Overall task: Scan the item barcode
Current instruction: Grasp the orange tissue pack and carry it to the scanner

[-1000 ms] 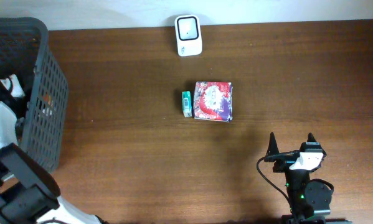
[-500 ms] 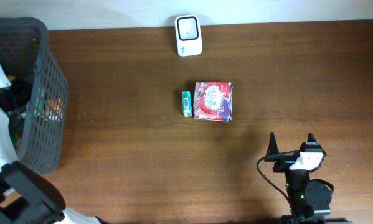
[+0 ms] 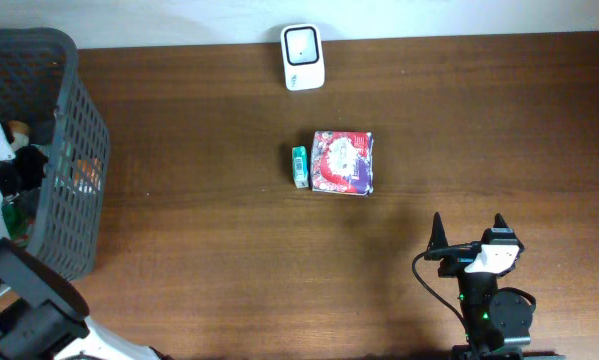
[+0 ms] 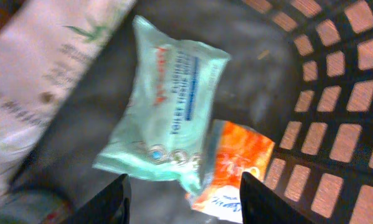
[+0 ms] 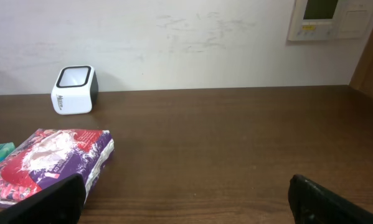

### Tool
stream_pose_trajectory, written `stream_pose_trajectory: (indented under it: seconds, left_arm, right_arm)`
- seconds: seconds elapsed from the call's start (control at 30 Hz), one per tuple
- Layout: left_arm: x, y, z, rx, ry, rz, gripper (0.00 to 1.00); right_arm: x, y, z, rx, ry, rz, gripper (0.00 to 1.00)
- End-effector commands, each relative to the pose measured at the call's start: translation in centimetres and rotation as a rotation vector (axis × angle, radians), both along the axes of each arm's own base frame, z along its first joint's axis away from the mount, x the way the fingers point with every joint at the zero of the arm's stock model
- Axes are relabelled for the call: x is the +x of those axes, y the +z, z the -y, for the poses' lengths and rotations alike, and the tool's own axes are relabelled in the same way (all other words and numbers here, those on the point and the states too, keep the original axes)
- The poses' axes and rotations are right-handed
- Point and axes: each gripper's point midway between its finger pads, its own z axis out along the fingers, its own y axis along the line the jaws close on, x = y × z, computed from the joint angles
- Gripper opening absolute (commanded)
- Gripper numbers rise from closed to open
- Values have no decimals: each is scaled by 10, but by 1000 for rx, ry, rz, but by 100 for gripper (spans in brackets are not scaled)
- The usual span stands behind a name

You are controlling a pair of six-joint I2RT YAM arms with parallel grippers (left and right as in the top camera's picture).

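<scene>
**Two open grippers, one inside the basket**

A dark brown wood-grain bench (image 3: 229,250) fills the overhead view, running back to a plain white wall (image 5: 186,43) marked with a few faint scuffs. High on that wall at the right hangs a beige wall panel with a small screen (image 5: 332,18), beside a strip of brown wood at the frame's edge.

A white barcode scanner with a dark window (image 3: 303,57) stands at the far edge of the bench, against the wall. Near the middle of the bench lies a purple and red printed packet (image 3: 343,162), with a small teal box (image 3: 299,166) just beside it on the left. Both are well apart from the scanner.

A dark grey plastic lattice basket (image 3: 74,120) sits at the left end of the bench. The left gripper (image 4: 183,186) hangs inside it with its jaws apart and nothing between them. Below it a pale green soft wipes packet (image 4: 167,106) lies on the basket floor. One corner of that packet overlaps an orange printed packet (image 4: 236,168) that rests against the lattice wall. A large white pack with a leaf print (image 4: 43,81) lies alongside, on the side away from the lattice wall.

The right gripper (image 3: 468,228) is at the near right of the bench, with jaws spread wide and empty. It faces the scanner and the packet from well away.
</scene>
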Motion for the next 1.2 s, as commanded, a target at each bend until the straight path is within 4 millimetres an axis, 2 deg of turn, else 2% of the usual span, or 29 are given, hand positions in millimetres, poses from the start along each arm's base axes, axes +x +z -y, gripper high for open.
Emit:
stream_pose_trajectory:
  seconds: [0.0,0.1,0.2,0.4,0.47,0.5,0.53,0.6,0.63,0.77,0.97,1.0,1.03,1.17]
  left_arm:
    - [9,-33,16,-47,-88,-39,59]
    - [11,-47,15,-60,-87,-53,59]
    - [12,-52,14,-64,-88,-57,52]
    - [13,-67,19,-104,-98,-68,51]
    - [12,-72,19,-108,-96,-76,45]
    - [12,-71,17,-104,-94,-75,37]
    - [12,-70,15,-101,-91,-69,24]
    - [16,-62,9,-102,-62,-54,16]
    - [20,-53,5,-113,-26,-38,0]
    - [30,-27,-5,-112,16,-4,0]
    - [21,-29,2,-145,19,-47,0]
    - [14,-34,7,-168,20,-79,14]
    - [9,-42,11,-186,15,-110,36]
    - [0,-74,20,-237,-13,-189,45]
  right_arm:
    - [0,-4,2,6,-8,-5,98]
    - [0,-4,2,6,-8,-5,99]
    - [0,-4,2,6,-8,-5,98]
    - [0,-4,2,6,-8,-5,99]
    - [0,-4,2,6,-8,-5,99]
    - [0,-4,2,6,-8,-5,99]
    - [0,-4,2,6,-8,-5,99]
    - [0,-4,2,6,-8,-5,99]
    - [0,-4,2,6,-8,-5,99]
    - [0,-4,2,6,-8,-5,99]
    - [0,-4,2,6,-8,-5,99]
    - [0,-4,2,6,-8,-5,98]
    - [0,-4,2,6,-8,-5,99]
    - [0,-4,2,6,-8,-5,99]
